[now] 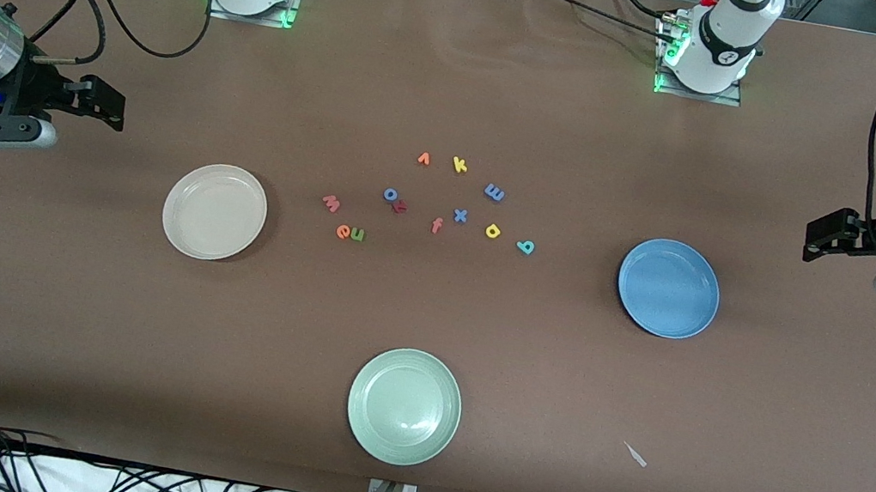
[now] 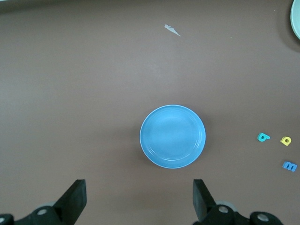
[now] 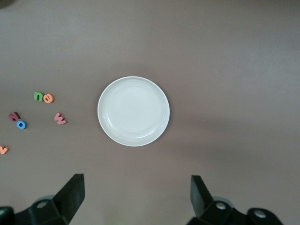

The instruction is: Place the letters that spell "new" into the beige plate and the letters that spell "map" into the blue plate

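The beige plate [image 1: 215,211] sits left of centre in the front view with nothing in it; the right wrist view shows it whole and bare [image 3: 133,111]. The blue plate [image 1: 668,287] lies right of centre, also holding nothing, as the left wrist view confirms [image 2: 172,136]. A pale green plate [image 1: 404,406] sits at lower centre, likewise unfilled.

All letters lie loose on the brown table [image 1: 426,322] in the middle of the front view, between the beige and blue plates. The pinkish-red w [image 1: 331,202], orange e [image 1: 343,233] and green n [image 1: 357,234] are at the cluster's left side — the e and n just beside each other. The blue m [image 1: 494,193], yellow a [image 1: 493,231] and teal p [image 1: 525,247] are at its right side.

The right gripper [image 1: 105,102] hangs at the frame's left edge, fingers spread wide, holding nothing. The left gripper [image 1: 826,233] at the right edge is likewise spread and holds nothing.
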Action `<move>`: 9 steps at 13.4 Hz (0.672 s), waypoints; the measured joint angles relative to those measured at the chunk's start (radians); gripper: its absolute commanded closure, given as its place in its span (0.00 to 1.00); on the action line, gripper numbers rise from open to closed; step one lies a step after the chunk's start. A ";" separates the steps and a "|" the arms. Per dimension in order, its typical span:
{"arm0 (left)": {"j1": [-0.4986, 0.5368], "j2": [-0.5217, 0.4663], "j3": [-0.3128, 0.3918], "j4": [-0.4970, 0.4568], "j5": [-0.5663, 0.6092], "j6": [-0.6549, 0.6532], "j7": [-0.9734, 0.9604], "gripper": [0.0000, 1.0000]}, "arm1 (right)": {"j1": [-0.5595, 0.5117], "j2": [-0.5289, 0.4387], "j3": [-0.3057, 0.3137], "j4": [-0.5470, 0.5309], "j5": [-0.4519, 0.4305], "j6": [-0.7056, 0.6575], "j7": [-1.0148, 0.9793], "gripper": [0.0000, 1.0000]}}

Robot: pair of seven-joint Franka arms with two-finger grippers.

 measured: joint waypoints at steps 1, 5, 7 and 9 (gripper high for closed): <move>0.000 0.001 -0.003 0.000 0.000 0.000 0.001 0.00 | 0.000 0.000 0.001 -0.003 0.000 0.002 0.000 0.00; 0.006 0.001 0.000 0.001 0.000 0.000 0.001 0.00 | 0.001 0.000 0.007 -0.005 0.001 0.005 0.000 0.00; 0.011 0.001 0.000 0.002 0.000 0.000 0.001 0.00 | 0.001 0.000 0.016 -0.006 0.001 0.010 0.001 0.00; 0.012 0.000 0.000 0.005 0.000 0.000 0.001 0.00 | 0.001 0.000 0.024 -0.012 0.002 0.017 0.003 0.00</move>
